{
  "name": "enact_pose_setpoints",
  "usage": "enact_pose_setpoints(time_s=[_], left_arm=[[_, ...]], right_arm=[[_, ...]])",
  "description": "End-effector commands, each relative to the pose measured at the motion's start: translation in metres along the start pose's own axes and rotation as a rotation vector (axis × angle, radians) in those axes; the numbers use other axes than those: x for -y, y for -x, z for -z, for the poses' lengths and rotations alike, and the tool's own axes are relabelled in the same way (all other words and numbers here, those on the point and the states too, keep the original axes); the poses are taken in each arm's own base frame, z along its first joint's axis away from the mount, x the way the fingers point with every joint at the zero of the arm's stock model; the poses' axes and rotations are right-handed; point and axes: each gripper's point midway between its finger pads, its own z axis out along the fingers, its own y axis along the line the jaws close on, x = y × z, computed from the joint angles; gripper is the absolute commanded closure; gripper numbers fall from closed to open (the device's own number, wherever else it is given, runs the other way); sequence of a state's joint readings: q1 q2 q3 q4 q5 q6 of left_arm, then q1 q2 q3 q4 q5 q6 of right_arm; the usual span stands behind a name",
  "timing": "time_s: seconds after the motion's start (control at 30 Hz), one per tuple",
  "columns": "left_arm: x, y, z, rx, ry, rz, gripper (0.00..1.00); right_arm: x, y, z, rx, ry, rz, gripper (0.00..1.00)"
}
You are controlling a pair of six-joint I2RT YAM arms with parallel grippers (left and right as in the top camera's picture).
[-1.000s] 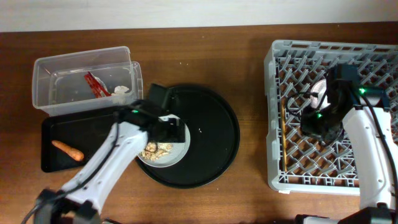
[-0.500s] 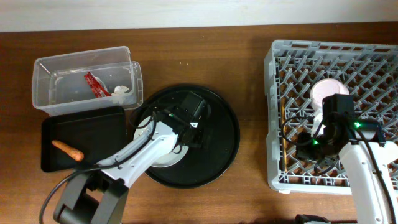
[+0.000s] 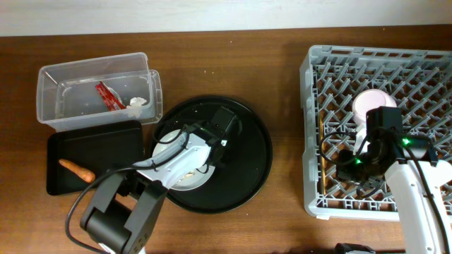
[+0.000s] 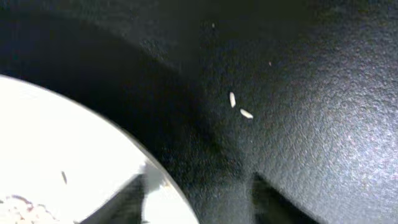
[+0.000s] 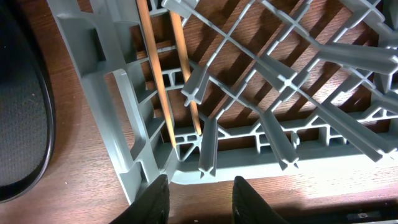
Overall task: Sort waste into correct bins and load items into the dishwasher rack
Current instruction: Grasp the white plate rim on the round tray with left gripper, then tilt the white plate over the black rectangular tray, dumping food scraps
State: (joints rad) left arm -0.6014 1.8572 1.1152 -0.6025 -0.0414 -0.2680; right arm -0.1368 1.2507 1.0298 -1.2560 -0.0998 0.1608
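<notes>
A white plate (image 3: 168, 143) with beige food scraps (image 4: 12, 208) lies on the round black tray (image 3: 248, 166). My left gripper (image 3: 214, 149) is low at the plate's right rim. In the left wrist view it (image 4: 199, 202) is open and straddles the rim (image 4: 165, 193), one finger over the plate, the other over the tray. The grey rack (image 3: 381, 67) holds a pale bowl (image 3: 369, 106) and two chopsticks (image 3: 321, 155) (image 5: 158, 93). My right gripper (image 3: 349, 171) (image 5: 202, 202) hangs open and empty over the rack's front left part.
The clear tub (image 3: 53, 106) at the left holds a red wrapper (image 3: 107, 97) and a white tissue (image 3: 138, 102). Beside it the shallow black tray (image 3: 113, 148) holds an orange carrot stick (image 3: 76, 169). Two rice grains (image 4: 239, 107) lie on the round tray.
My left gripper has swung from the plate's middle to its right rim and its jaws have narrowed. My right arm has drawn back from the bowl, then stayed still.
</notes>
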Motion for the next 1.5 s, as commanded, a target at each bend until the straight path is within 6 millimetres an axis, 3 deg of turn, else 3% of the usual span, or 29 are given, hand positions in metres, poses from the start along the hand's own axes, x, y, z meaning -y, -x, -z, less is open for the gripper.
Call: enact_pose_setpoints(time_s=[0.0,0.4,0.63,0.8,1.13,1.47], left_arm=[[0.0,-0.014,-0.015,-0.066,0.009,-0.008,0.62],[-0.014,-0.037,-0.012,-0.158,0.077,-0.016,0.93],[-0.017,-0.047,-0.01,-0.196,0.088,-0.018,1.0],[-0.017,-0.046,-0.004,-0.212,0.093,-0.018,1.0],[-0.025,-0.01,0.039,-0.178,0.184,0.01,1.0],[-0.045,-0.013,0.053,-0.183,0.308,0.095,1.0]], right_arm=[[-0.001,-0.002,0.0,0.0,0.01,-0.005,0.67],[-0.001,-0.002,0.0,0.001,0.009,-0.005,0.67],[-0.001,-0.002,0.0,0.001,0.009,-0.005,0.67],[-0.001,-0.002,0.0,0.001,0.009,-0.005,0.67],[-0.001,-0.002,0.0,0.001,0.009,-0.005,0.67],[-0.001,-0.001,0.0,0.001,0.009,-0.005,0.67]])
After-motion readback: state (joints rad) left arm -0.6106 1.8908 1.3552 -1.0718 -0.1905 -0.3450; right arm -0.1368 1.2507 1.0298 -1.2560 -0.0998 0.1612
